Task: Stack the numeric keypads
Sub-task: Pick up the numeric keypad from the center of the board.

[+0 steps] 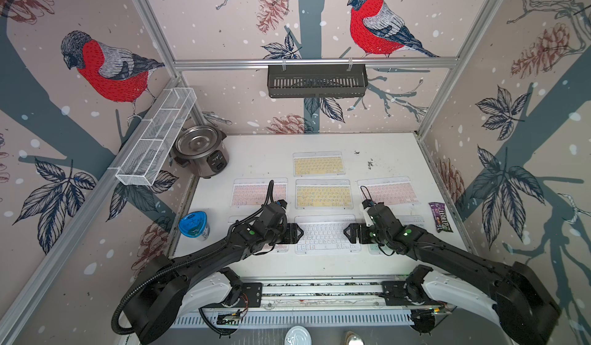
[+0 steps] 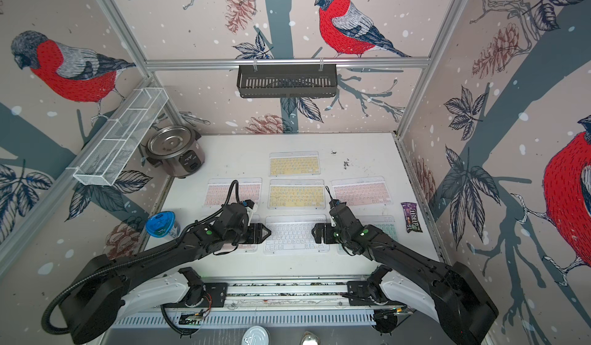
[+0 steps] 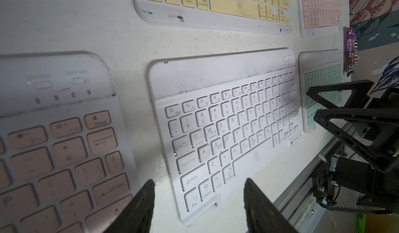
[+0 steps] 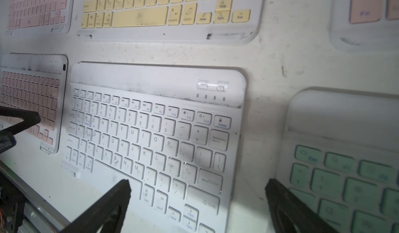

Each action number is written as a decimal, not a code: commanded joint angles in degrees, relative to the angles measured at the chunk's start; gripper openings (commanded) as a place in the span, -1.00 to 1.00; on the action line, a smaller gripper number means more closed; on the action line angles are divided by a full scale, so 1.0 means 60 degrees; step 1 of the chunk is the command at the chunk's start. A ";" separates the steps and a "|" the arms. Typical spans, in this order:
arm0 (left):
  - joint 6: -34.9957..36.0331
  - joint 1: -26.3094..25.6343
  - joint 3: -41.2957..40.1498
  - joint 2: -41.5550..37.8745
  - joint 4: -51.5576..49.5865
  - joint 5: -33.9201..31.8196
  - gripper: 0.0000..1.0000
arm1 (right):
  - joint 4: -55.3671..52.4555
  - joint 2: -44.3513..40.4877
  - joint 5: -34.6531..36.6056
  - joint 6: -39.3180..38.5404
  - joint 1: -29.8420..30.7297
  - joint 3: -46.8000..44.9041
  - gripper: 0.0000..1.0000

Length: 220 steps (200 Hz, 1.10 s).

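White keypad [image 1: 326,236] is found flat on the bench between the left tool [image 1: 300,232] and right tool [image 1: 346,231], both spread and empty, its long axis running tool to tool.

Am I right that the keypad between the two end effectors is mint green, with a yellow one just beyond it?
Not quite: both top views show the white keypad between the left end effector and right end effector; the yellow keypad does lie just beyond it.

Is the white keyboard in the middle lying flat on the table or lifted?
Flat on the table. The white keyboard lies keys up, frame against the surface; left tool and right tool are open, gripping nothing.
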 commanded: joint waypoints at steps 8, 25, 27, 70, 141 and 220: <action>-0.0373 -0.0015 -0.0064 0.0290 0.0459 0.0143 0.30 | 0.0477 0.0113 -0.0274 0.0259 0.0063 -0.0012 1.00; -0.0384 -0.0016 -0.0021 0.0531 0.0462 0.0178 0.30 | 0.0550 0.0200 -0.0354 0.0352 0.0174 -0.0011 0.99; -0.0399 -0.0019 -0.0013 0.0555 0.0448 0.0174 0.30 | 0.0554 0.0218 -0.0356 0.0352 0.0185 -0.0015 0.99; -0.0455 -0.0087 0.0020 0.0837 0.0589 0.0224 0.30 | 0.0582 0.0273 -0.0324 0.0425 0.0303 -0.0070 0.99; -0.0458 -0.0263 0.0110 0.1523 0.0816 0.0284 0.31 | 0.0938 0.0390 -0.0424 0.0703 0.0377 -0.0304 0.99; -0.0444 -0.0397 0.0200 0.1741 0.0838 0.0323 0.31 | 0.1111 0.0465 -0.0736 0.0909 0.0450 -0.0319 0.99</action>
